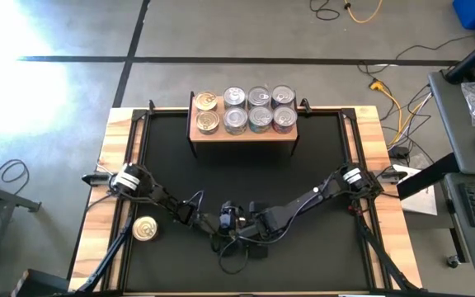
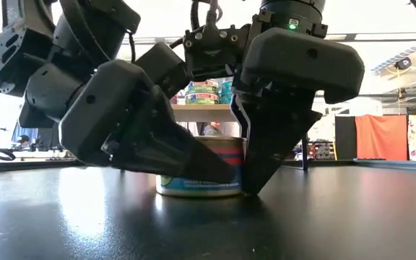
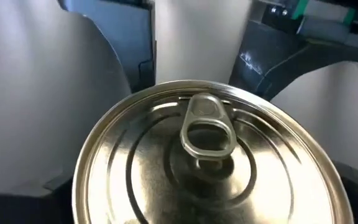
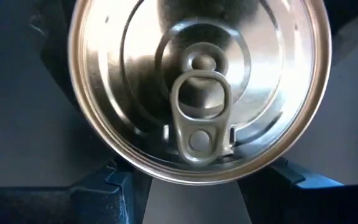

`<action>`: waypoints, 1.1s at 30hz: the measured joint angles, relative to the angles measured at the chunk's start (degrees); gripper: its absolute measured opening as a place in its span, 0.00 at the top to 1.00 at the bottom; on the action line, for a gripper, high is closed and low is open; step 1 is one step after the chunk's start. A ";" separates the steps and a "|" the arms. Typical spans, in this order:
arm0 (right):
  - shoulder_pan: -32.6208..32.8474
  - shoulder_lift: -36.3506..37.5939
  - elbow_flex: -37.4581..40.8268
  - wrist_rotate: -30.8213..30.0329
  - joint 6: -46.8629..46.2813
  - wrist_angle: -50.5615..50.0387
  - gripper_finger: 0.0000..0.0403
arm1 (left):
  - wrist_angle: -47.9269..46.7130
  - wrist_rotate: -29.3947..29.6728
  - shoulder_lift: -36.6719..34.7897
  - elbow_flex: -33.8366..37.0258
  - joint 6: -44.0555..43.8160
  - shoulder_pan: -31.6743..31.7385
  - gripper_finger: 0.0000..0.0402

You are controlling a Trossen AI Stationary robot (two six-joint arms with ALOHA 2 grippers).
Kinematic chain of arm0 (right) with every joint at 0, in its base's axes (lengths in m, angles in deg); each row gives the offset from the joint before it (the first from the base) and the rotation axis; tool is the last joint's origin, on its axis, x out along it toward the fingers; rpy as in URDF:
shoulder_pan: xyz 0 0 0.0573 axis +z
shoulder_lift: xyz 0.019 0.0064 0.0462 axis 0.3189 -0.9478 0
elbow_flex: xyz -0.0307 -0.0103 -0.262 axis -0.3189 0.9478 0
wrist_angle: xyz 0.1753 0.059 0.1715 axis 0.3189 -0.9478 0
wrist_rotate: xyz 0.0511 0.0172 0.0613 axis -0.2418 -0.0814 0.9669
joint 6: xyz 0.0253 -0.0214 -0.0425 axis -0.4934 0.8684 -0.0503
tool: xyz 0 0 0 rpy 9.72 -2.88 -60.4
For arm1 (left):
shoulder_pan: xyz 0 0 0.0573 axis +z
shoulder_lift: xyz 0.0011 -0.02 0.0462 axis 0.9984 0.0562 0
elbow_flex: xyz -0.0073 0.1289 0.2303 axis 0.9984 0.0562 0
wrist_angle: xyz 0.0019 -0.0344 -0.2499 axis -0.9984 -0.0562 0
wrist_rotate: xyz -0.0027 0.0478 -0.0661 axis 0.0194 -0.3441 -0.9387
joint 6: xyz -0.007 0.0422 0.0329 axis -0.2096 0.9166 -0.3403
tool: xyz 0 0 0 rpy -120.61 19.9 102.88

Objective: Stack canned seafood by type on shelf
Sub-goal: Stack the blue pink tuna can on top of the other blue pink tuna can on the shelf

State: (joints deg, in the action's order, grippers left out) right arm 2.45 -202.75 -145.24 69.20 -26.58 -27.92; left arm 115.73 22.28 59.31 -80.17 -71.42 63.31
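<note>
A short tin (image 2: 201, 180) with a gold pull-tab lid (image 4: 197, 81) and a red, blue and white label stands upright on its base on the black table, near the front middle. My right gripper (image 1: 242, 228) comes down steeply onto it and is shut on it. My left gripper (image 1: 221, 221) reaches in low from the table's left. It is open, and the tin's lid (image 3: 204, 162) lies close before it. The shelf (image 1: 242, 135) at the far edge carries two gold-lidded tins (image 1: 206, 111) and several silver-lidded ones (image 1: 259, 109). My right gripper pinches the tin's side wall (image 2: 238, 172) between its two fingers, which come from above and point steeply down. One finger (image 2: 266, 155) shows on the tin's right side; my left gripper hides the other. The tin stays upright with its base on the table. My left gripper has one finger (image 2: 183, 155) in front of the tin; I cannot tell whether it touches.
One gold-lidded tin (image 1: 144, 228) sits alone at the near left, just inside the table's wooden border beside my left arm. The black table top (image 1: 237, 177) stretches between the grippers and the shelf. Cables and a desk lie on the floor beyond the table's right edge.
</note>
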 joint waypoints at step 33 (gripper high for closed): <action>-3.88 0.72 -30.02 -20.95 0.27 -29.31 0.50 | -52.50 8.27 -55.03 5.44 2.92 15.51 0.08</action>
State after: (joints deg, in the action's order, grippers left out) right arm -1.44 -202.03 -175.26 48.25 -26.32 -57.23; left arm 63.24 30.55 4.28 -74.73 -68.50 78.82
